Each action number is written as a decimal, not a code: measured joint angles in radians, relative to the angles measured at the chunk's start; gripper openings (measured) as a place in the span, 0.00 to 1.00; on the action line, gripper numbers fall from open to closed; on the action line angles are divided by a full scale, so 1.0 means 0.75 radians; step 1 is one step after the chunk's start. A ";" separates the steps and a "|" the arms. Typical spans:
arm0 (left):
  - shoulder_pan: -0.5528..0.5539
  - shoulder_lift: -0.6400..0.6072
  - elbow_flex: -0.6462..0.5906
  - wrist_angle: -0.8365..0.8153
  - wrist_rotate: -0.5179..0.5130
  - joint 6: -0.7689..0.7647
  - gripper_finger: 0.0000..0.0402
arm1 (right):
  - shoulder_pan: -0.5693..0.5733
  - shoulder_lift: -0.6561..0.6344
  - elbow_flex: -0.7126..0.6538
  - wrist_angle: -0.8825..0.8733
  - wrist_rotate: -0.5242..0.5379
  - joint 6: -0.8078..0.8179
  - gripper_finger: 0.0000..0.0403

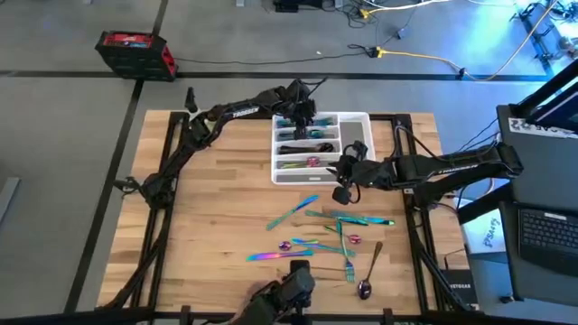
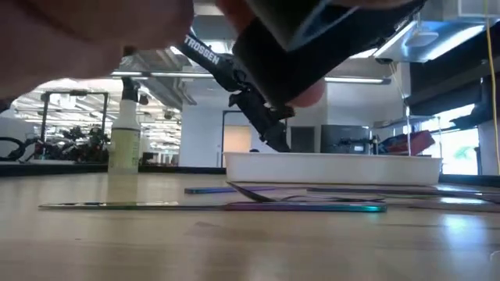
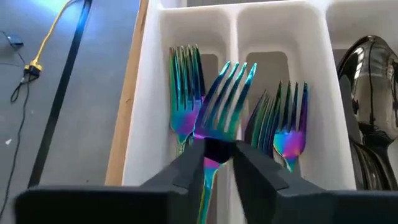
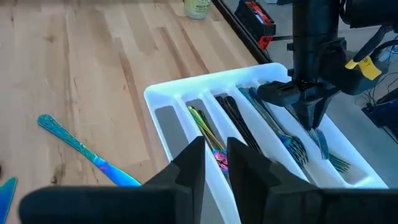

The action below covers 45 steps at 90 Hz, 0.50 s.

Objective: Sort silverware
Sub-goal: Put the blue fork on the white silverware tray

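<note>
Wooden desk point(image 1: 217, 208) carries the white tray point(image 1: 354, 119), above whose far fork slot the left gripper point(image 3: 219, 155) hangs clenched on a fork point(image 3: 225, 99). It should lower the fork parallel to those already there, then release. The right gripper point(image 4: 214, 163), empty with a narrow gap, waits beside the tray; loose silverware point(image 1: 339, 236) lies nearer the front.

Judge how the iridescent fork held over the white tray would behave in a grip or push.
Probably stiff: the fork stays straight in the left pincer. Likely slippery, given its glossy finish. Flat and slim, so unlikely to roll in the tray.
</note>
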 joint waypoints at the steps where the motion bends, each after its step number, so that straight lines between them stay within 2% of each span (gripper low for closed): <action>1: 0.000 0.000 0.000 0.001 -0.001 0.000 0.10 | 0.000 0.000 0.000 0.000 0.000 0.003 0.13; 9: -0.001 0.000 0.000 0.023 -0.026 -0.010 0.02 | 0.000 0.000 0.000 0.001 -0.001 0.027 0.13; 25: -0.001 -0.001 -0.001 0.132 -0.175 -0.069 0.02 | 0.000 0.000 0.000 0.002 -0.001 0.065 0.13; 45: -0.001 -0.005 -0.001 0.140 -0.069 -0.081 0.02 | 0.000 0.000 0.000 0.001 -0.001 0.100 0.13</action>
